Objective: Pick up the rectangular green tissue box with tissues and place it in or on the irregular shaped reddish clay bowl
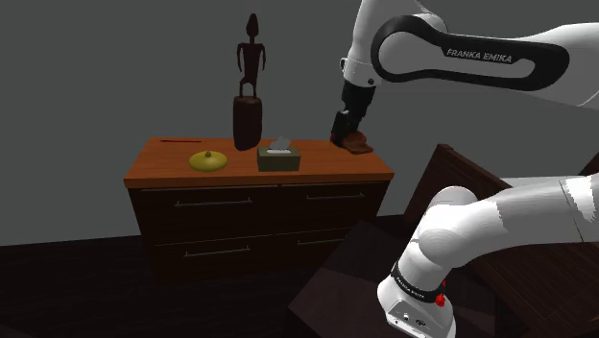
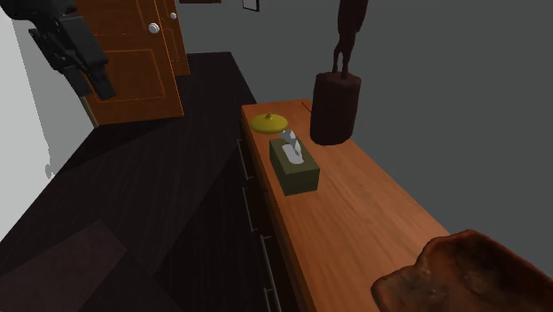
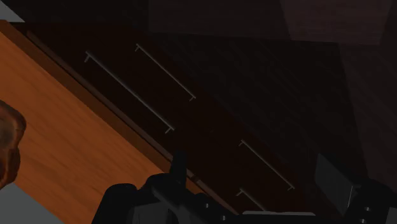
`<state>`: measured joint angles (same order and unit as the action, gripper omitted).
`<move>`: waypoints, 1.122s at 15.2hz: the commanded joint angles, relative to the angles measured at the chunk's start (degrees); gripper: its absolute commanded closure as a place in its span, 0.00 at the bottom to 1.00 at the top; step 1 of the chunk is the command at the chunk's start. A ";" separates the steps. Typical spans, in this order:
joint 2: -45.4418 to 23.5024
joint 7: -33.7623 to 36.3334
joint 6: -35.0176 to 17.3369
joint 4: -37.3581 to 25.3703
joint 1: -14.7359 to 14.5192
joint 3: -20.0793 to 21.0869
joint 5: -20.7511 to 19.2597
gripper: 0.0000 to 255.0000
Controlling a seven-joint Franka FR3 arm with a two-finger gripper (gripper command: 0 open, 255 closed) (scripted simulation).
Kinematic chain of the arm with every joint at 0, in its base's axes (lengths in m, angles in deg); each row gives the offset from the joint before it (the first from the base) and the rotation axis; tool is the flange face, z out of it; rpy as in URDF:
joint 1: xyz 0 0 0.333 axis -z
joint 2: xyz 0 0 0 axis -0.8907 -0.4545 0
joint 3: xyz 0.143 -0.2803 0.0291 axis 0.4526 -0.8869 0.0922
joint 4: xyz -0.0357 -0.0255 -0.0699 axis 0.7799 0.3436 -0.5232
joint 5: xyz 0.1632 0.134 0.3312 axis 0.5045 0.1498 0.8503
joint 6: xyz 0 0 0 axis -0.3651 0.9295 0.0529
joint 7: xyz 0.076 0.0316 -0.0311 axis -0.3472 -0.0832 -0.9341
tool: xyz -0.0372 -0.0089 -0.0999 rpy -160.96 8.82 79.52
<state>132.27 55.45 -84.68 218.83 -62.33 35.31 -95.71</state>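
Note:
The green tissue box [image 1: 279,156] [image 2: 295,166], with a pale tissue sticking out of its top, lies on the wooden dresser top [image 1: 173,154] near the middle. The reddish clay bowl [image 1: 359,144] [image 2: 470,273] [image 3: 9,147] sits at the end of the dresser on the shoulder view's right. My black gripper [image 1: 341,132] [image 2: 89,71] [image 3: 254,181] hangs in the air beside the bowl, off the dresser's front edge. It is open and holds nothing; its fingers [image 3: 179,167] stand well apart. The tissue box is some way from it.
A dark vase carrying a slim figurine [image 1: 248,117] [image 2: 335,106] stands behind the tissue box. A flat yellow dish [image 1: 208,160] [image 2: 268,122] lies beyond it. Drawer fronts with bar handles [image 3: 130,92] are below. A wooden door [image 2: 133,66] stands across the dark floor.

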 commanded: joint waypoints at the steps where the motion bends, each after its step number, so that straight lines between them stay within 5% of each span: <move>1: 0.00 0.00 0.00 0.00 0.00 0.00 0.00 0.00; 17: -32.95 -13.43 -19.39 -11.20 3.06 -3.23 -17.08 0.00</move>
<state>100.95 42.93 -102.87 208.08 -59.60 32.38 -111.55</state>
